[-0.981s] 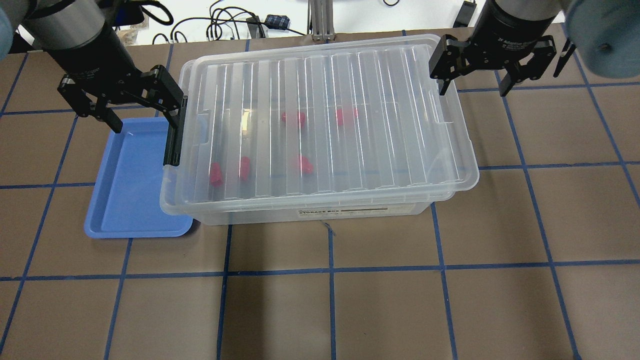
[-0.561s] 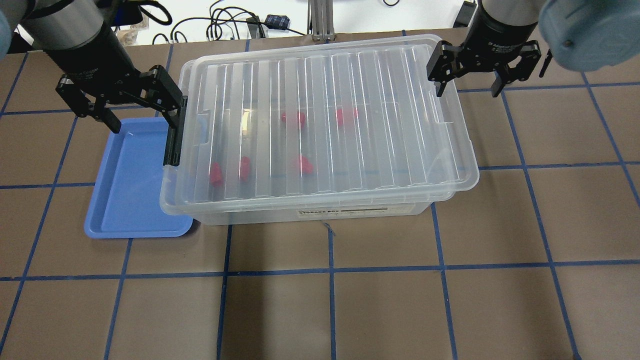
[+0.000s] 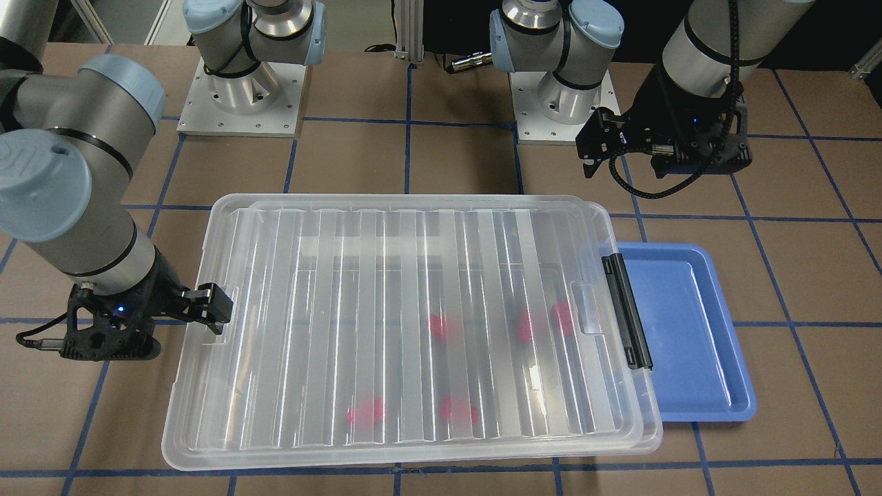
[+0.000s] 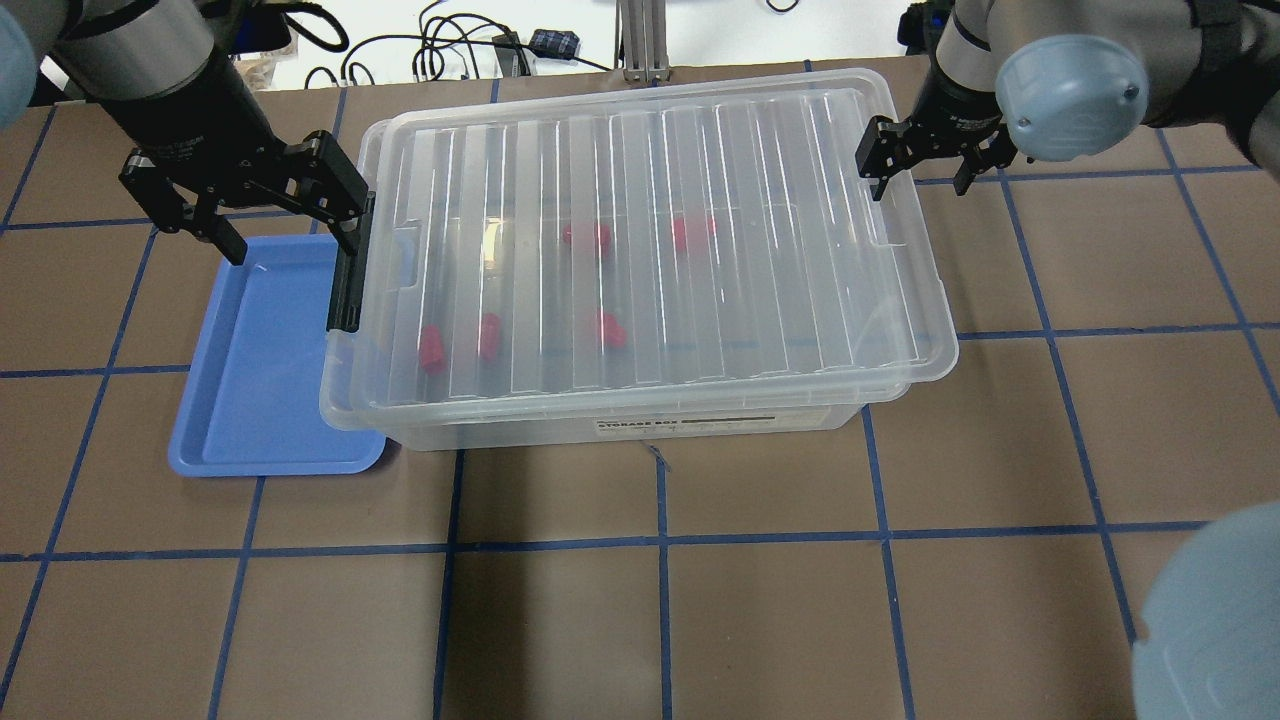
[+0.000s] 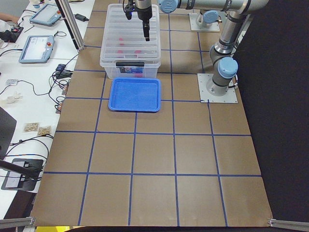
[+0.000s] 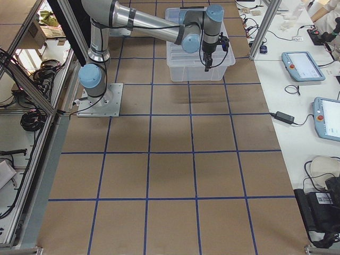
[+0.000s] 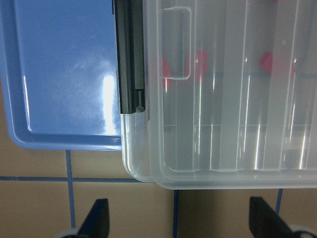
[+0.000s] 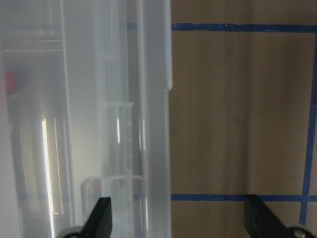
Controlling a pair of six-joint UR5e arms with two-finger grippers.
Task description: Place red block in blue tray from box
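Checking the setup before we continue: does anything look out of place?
The box overlaps the blue tray: its end with the black latch covers one tray rim. Whether it rests there is unclear.

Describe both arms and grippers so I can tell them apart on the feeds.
Both the left arm and right arm are silver-grey tubes with light-blue joint caps. The left gripper and right gripper are matte black, two-fingered, with small white lettering. A black cable loops off the left wrist.
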